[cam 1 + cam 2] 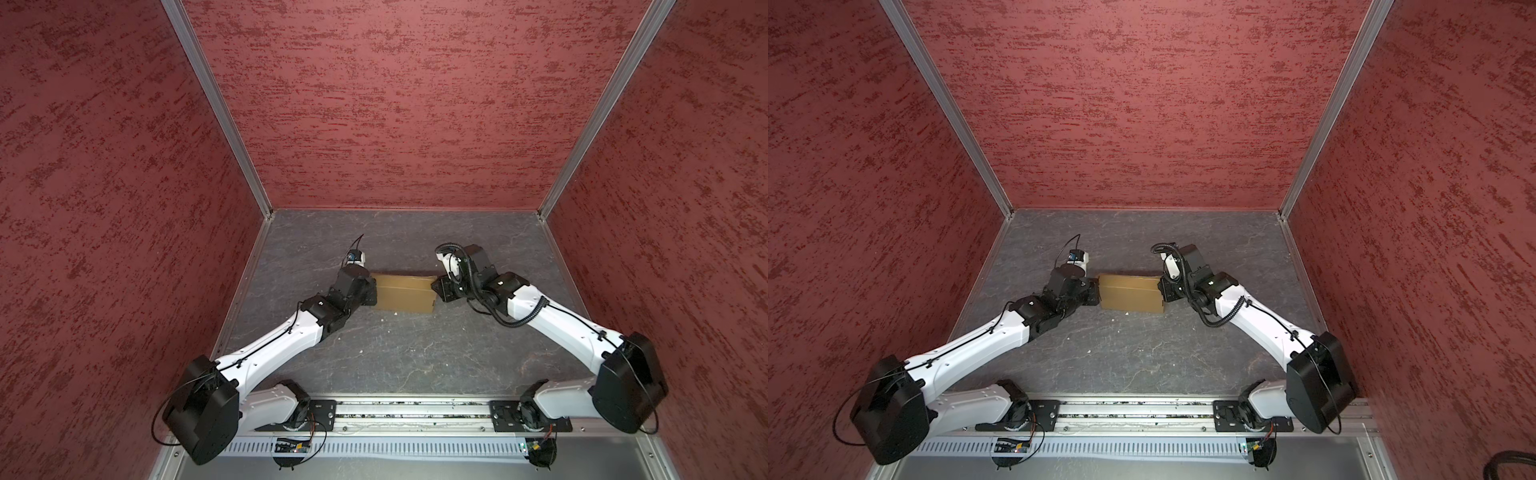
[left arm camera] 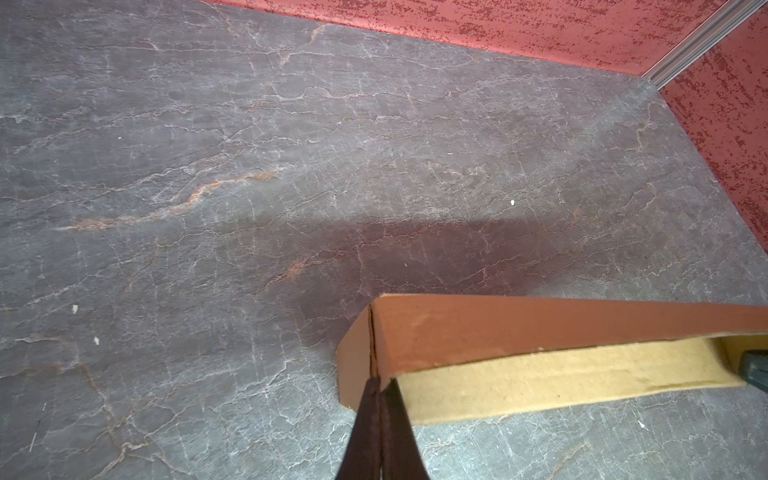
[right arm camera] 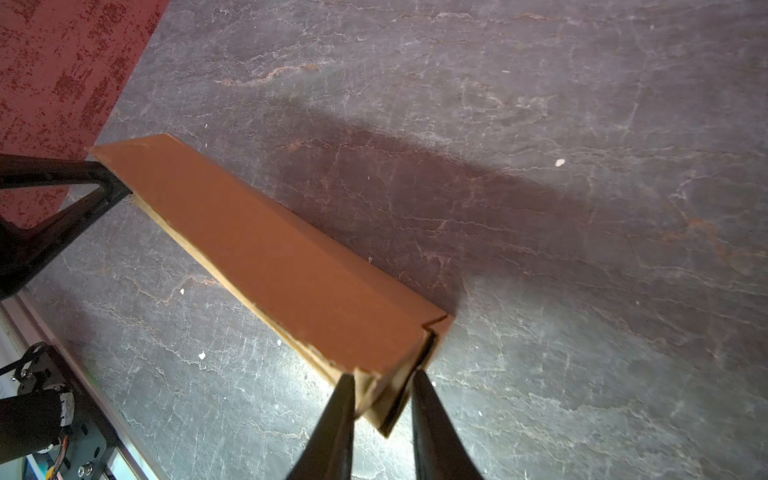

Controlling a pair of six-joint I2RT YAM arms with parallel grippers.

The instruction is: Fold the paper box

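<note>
My left claw (image 2: 380, 386) is pinched fully together on one end corner of the plain tan-brown corrugated cardboard paper box (image 1: 403, 293), with the thin wall between its black fingers. My right claw (image 3: 384, 386) is only slightly apart, its fingers clamped either side of the folded flaps at the opposite end. The paper box spans between both claws over the middle-back of the grey marbled surface (image 1: 395, 357); I can't tell if it touches.

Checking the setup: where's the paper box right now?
In both top views the paper box is mid-table, held between the left gripper and right gripper.
</note>
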